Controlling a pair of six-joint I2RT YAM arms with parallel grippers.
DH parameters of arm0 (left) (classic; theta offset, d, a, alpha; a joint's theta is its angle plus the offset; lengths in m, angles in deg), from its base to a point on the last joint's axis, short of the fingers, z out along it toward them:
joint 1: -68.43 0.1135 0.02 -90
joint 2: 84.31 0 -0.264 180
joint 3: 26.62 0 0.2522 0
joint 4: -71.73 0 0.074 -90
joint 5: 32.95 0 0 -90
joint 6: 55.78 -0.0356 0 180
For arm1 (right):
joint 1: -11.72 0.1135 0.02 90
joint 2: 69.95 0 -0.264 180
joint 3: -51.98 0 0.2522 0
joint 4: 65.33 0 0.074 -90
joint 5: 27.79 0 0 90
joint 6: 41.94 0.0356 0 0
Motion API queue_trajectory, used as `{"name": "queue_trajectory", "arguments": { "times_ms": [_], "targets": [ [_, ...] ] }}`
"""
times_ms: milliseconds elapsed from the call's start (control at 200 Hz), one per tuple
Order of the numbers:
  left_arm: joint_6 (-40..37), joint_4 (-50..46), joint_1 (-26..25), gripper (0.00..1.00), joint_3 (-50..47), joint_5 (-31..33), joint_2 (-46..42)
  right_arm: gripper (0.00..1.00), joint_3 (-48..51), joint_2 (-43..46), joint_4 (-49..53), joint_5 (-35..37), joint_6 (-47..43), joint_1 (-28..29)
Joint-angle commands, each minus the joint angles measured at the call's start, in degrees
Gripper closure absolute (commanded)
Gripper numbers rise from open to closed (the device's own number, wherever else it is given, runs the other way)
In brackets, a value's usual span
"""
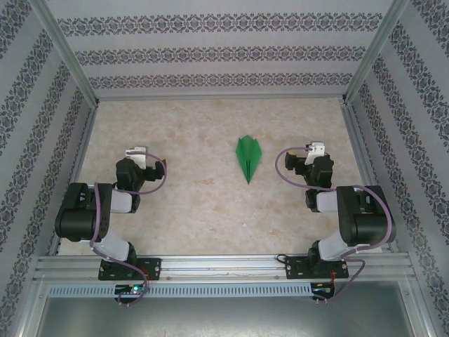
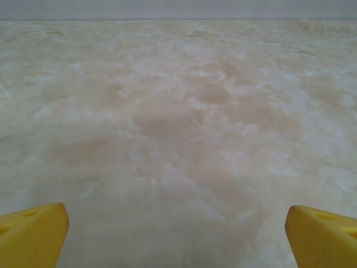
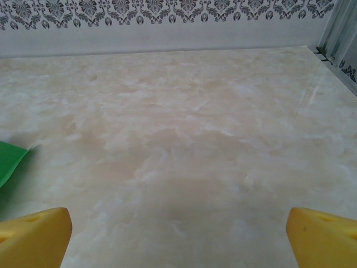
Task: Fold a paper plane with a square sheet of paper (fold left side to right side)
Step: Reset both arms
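Observation:
A bright green paper plane (image 1: 248, 157) lies flat on the marbled table, just right of centre, its point toward the arms and its tail toward the back wall. One corner of the paper plane (image 3: 11, 161) shows at the left edge of the right wrist view. My left gripper (image 1: 135, 152) sits well to the left of it, folded back near its base. My right gripper (image 1: 313, 149) rests to the right of the plane, apart from it. In both wrist views the yellow fingertips (image 2: 33, 234) (image 3: 321, 234) stand wide apart over bare table, nothing between them.
Patterned walls close off the table (image 1: 189, 203) at the back and both sides, with metal posts (image 1: 365, 63) at the far corners. An aluminium rail (image 1: 224, 267) carries the arm bases along the near edge.

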Motion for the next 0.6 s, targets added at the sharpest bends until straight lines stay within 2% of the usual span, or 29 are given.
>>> {"name": "queue_trajectory", "arguments": {
  "times_ms": [0,230,370,595],
  "targets": [
    [1.4,2.6,0.3,0.01,0.4,3.2,0.2,0.02,-1.2,0.3,-0.2,0.6,-0.1,0.5],
    [0.9,4.8,0.3,0.01,-0.5,1.6,0.4,0.02,-1.2,0.3,-0.2,0.5,-0.2,0.5],
    [0.3,1.6,0.3,0.01,0.9,0.5,0.2,0.02,-1.2,0.3,-0.1,0.6,-0.2,0.6],
    [0.4,2.1,0.3,0.01,0.8,0.3,0.3,0.02,-1.5,0.3,0.6,1.8,-1.1,1.4]
  ]
}}
